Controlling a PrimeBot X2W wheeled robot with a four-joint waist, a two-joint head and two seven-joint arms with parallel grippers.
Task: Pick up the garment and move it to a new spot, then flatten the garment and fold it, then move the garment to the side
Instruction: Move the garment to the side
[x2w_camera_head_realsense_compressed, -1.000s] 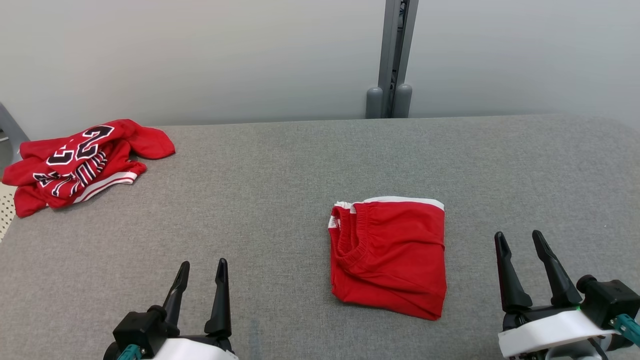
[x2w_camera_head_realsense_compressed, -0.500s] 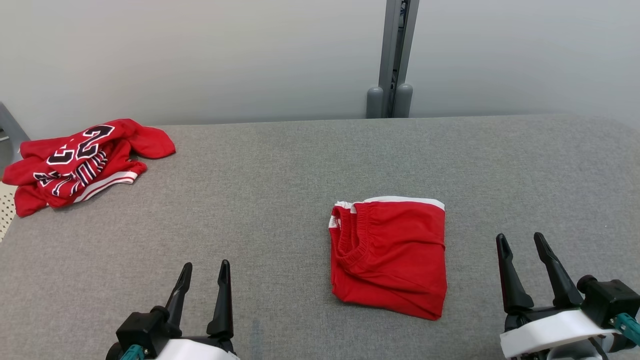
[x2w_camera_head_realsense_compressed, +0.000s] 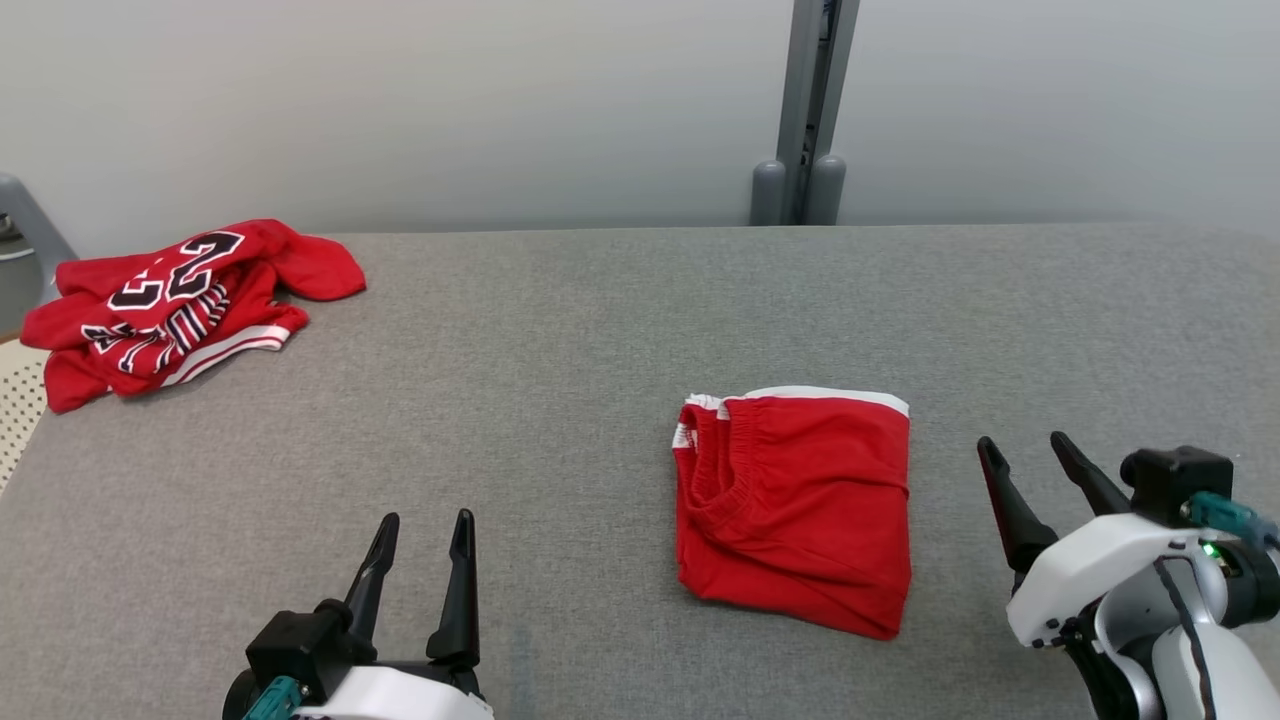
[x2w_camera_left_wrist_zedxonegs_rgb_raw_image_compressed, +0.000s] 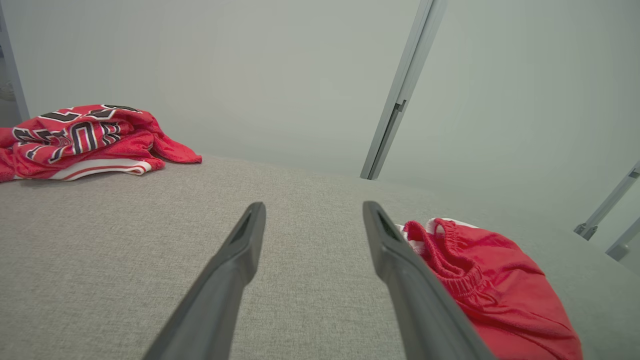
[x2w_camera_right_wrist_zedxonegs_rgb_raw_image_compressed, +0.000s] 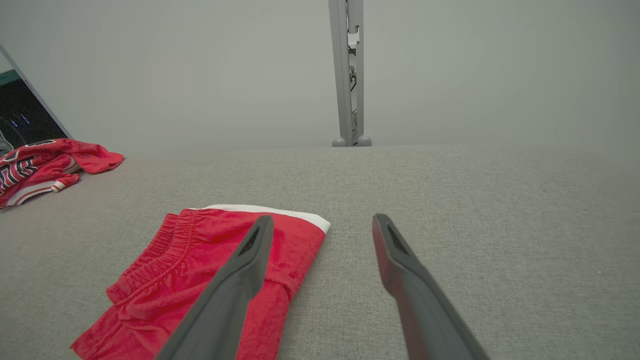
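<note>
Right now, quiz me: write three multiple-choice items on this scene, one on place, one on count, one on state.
1. The folded shorts lie:
A. at the far left corner
B. between the left hand and the right hand, nearer the right
C. hanging off the front edge

2. Red garments on the grey table:
A. one
B. two
C. three

3. The right hand is:
A. shut on the shorts
B. shut on a sleeve
C. open and empty

Answers:
1 B: the shorts sit right of centre, close to the right hand.
2 B: the folded shorts plus the crumpled jersey at far left.
3 C: its fingers stand apart with nothing between them.
</note>
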